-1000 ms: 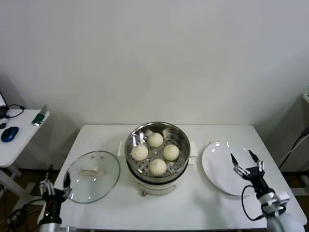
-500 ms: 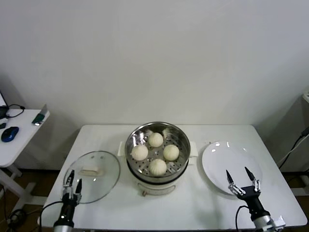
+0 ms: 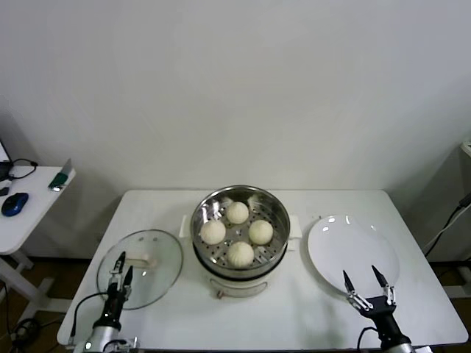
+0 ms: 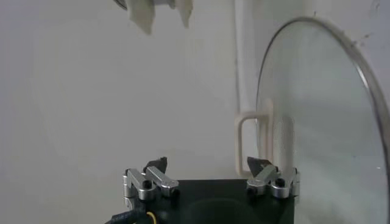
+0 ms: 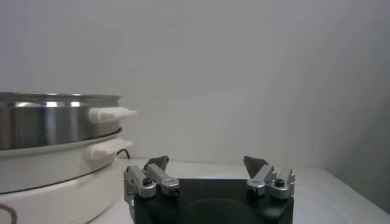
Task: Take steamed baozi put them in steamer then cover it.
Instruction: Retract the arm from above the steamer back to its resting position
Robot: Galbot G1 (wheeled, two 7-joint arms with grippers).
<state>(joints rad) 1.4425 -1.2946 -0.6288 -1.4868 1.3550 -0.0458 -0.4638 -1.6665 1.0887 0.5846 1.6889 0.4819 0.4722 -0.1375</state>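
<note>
Cream-white, smooth domed baozi (image 3: 237,212), four of them, sat inside the round shiny stainless-steel steamer basket (image 3: 274,245) on its white cooker base at the centre of the white table (image 3: 294,316). Left of it in the frame lay the round clear glass cover (image 3: 158,259) with its cream bar handle, flat on the table. At lower left the left gripper (image 3: 122,266) hung over the cover's near edge, jaws spread wide and empty. At lower right the right gripper (image 3: 365,283) stood at the near rim of the flat white plate (image 3: 346,246), likewise agape, holding nothing.
</note>
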